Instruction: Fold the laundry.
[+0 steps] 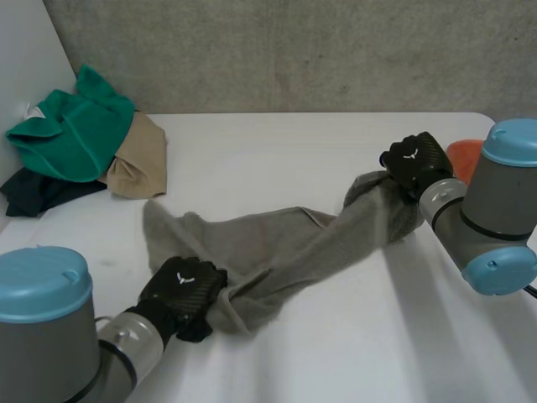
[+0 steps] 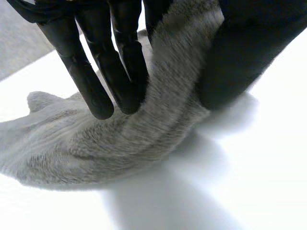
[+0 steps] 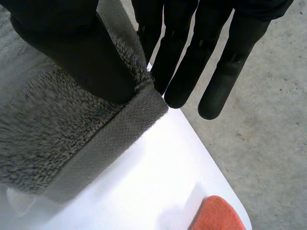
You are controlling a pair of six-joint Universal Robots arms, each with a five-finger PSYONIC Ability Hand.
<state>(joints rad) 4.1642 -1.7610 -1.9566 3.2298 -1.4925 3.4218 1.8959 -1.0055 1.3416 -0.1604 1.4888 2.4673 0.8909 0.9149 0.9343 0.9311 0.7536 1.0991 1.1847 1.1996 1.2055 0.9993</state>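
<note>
- Grey towel (image 1: 285,243) is lying stretched as a twisted rope across the middle of the white worktop (image 1: 277,143), running between the two hands.
- Left hand (image 2: 98,72) is clamping the towel's near end: fingers on one side, thumb on the other, bunched cloth squeezed between them.
- In the head view that hand is covering the grasped part; a loose flap is spreading flat on the worktop just beyond it.
- Right hand (image 3: 81,62) is pinching a hemmed corner of the towel, thumb pressing on top and straight fingers backing it from behind.
- That corner is sitting close to the worktop's edge, with grey floor (image 3: 268,120) showing past it.
- Can't tell whether the towel's middle is touching the worktop or hanging just above it.
- Orange thing (image 1: 464,155) is sitting near the right hand, half hidden behind the right arm and cut off in the wrist view; too little showing to say what it is.
- Pile at the far left corner: green garment (image 1: 75,130) lying on top, tan garment (image 1: 141,155) beside it, dark garment (image 1: 33,191) mostly buried underneath.
</note>
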